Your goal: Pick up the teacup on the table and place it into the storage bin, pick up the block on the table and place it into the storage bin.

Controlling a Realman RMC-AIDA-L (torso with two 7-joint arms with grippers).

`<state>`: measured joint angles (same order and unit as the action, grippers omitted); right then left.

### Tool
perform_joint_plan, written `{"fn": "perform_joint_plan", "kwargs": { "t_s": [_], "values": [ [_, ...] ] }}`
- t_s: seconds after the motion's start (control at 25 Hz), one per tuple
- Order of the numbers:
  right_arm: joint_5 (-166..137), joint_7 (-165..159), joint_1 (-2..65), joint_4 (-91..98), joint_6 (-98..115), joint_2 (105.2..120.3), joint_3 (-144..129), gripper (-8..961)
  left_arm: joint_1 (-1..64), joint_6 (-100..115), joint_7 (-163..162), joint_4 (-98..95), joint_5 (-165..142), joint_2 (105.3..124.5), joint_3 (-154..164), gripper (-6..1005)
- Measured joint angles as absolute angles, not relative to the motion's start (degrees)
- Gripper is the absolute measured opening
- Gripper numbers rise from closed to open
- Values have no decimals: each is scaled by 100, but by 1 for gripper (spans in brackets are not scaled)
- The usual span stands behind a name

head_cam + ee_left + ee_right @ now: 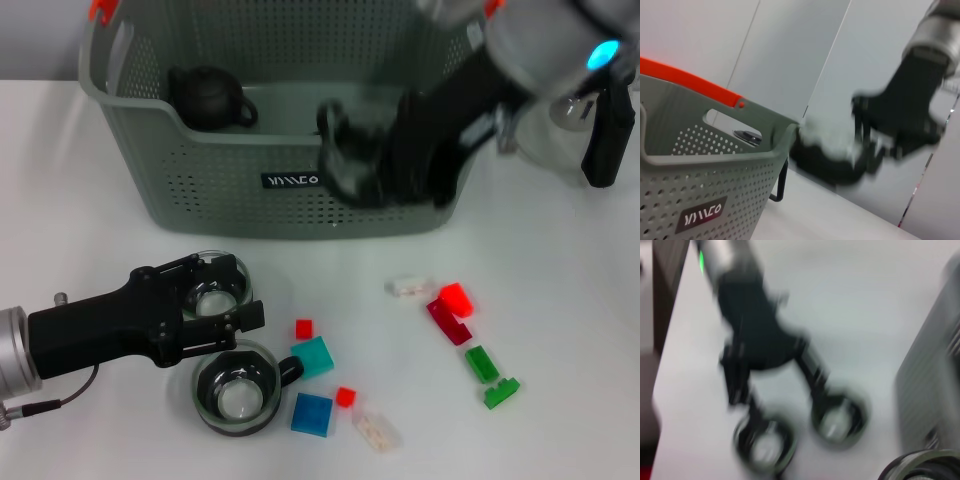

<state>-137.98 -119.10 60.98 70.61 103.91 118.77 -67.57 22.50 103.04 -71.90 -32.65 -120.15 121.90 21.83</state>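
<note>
Nearest the robot in the head view, a glass teacup with a dark handle (pixel 238 392) stands upright on the white table (pixel 560 300); just beside it lie a blue block (pixel 312 413), a teal block (pixel 316 356), two small red blocks (pixel 304 328) and a clear block (pixel 376 431). The left gripper (pixel 235 300) reaches in from the left, its dark fingers (pixel 215 262) spread wide where the view shows a second glass teacup (pixel 215 295) that stands just behind the first; how high the gripper is and whether the fingers touch the glass cannot be told. Toward the right, well apart from the cups, lie a dark red block (pixel 447 321), a bright red one (pixel 457 298), two green blocks (pixel 483 364) and another clear piece (pixel 408 287). Farther back stands the storage bin (pixel 240 195), grey-green with perforated walls, a black label on its front and orange-red handle tips; a dark teapot (pixel 208 98) sits inside at its left end. The right gripper (pixel 345 160) hangs over the bin's front rim near the right end; it is smeared with motion, and it seems to carry a glassy cup, though the hold cannot be told for sure.
</note>
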Motion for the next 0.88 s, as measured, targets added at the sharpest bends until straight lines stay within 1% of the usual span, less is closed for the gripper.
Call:
{"fn": "perform_joint_plan", "kwargs": {
  "t_s": [0.16,0.36,0.44,0.56,0.8,0.88],
  "values": [
    [-13539,-11800,6180,7441,10432,11787,-5847,57,2258,10356,-7189,-3280,-12015,12190,2203,827],
    [-13541,-11789,6142,7216,9513,11697,-5538,57,2277,10432,-7189,-3291,-12043,12175,2237,827],
    [-13557,-11788,6132,6897,9091,11656,-5552,57,2281,10459,-7189,-3297,-12119,12172,2241,827],
    [-13584,-11808,6203,6198,8396,11552,-5567,57,2305,10549,-7189,-3315,-12307,12168,2247,827],
    [-13770,-12057,6598,4545,7067,11348,-5566,57,2338,10949,-7185,-3490,-12469,12164,2321,827],
    [-13827,-12151,6726,4111,6701,11308,-5564,57,2352,11054,-7163,-3563,-12495,12164,2396,827]
  ]
}}
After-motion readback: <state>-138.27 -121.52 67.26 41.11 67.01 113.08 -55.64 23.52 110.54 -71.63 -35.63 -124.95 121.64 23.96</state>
